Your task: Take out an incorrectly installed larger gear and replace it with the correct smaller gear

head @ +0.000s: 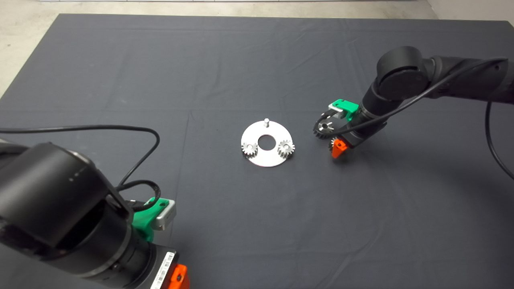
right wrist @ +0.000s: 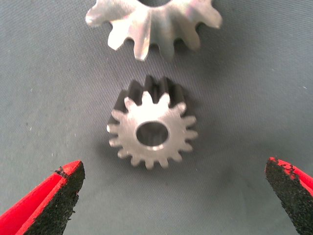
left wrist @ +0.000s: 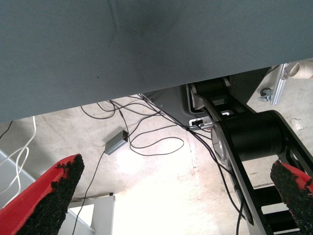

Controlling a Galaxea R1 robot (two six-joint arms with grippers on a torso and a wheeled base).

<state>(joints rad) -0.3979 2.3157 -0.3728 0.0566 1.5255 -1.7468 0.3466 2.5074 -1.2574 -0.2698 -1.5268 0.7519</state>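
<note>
The smaller gear lies flat on the mat between the wide-apart fingers of my right gripper, which is open and touches nothing. Just beyond it lies the larger gear, shiny with long pointed teeth. In the head view my right gripper hovers right of the round metal plate, with the larger gear beside it, partly behind a cable. The smaller gear peeks out by the red finger. The plate carries two small gears and a bare peg.
My left gripper waits at the lower left edge of the mat, open; its wrist view shows the mat's underside edge, floor cables and a small grey box.
</note>
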